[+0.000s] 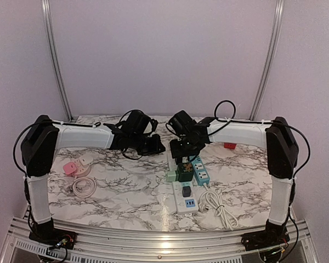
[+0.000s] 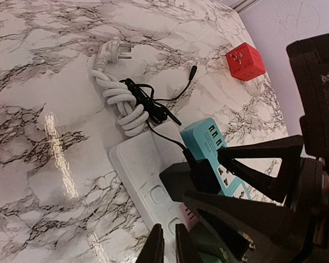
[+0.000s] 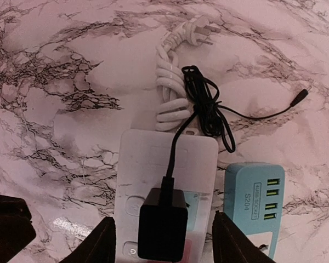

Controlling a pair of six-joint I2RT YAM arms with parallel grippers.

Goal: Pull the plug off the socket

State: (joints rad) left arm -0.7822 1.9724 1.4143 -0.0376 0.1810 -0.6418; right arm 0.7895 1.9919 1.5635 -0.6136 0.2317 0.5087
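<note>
Right pincer [image 3: 163, 227]: wide open, holding nothing. Its two fingers [image 3: 96, 244] sit at the lower left and lower right of the right wrist view with the black plug [image 3: 163, 223] between them. A gap shows on both sides of the plug. I cannot tell whether the fingertips are down at plug height yet.

Left pincer [image 2: 169, 247]: bottom centre of the left wrist view, fingers almost together with only a slit between them, nothing held. It hangs over the white power strip [image 3: 148, 159], beside the right one.

The plug sits in the strip at the bottom centre of the right wrist view. In the top view it is in the middle of the desk [image 3: 55, 66].

How to do the step, as I judge it:
- Stay centred over the plug, go low, and close on its two long flat sides.
- Pull straight off the strip face with no twist.
- The strip looks light and may lift with the plug, so the left pincer could press it down.

The plug's long axis runs up-down in the right wrist frame, in line with the strip. Its thin black cord [image 3: 208, 107] leaves the upper end toward the top of the frame and knots beside the white cable coil [image 3: 170, 93]. The pins are hidden, presumably pointing into the strip.

A blue power strip [image 3: 252, 203] lies just right of the plug, so watch that finger.
</note>
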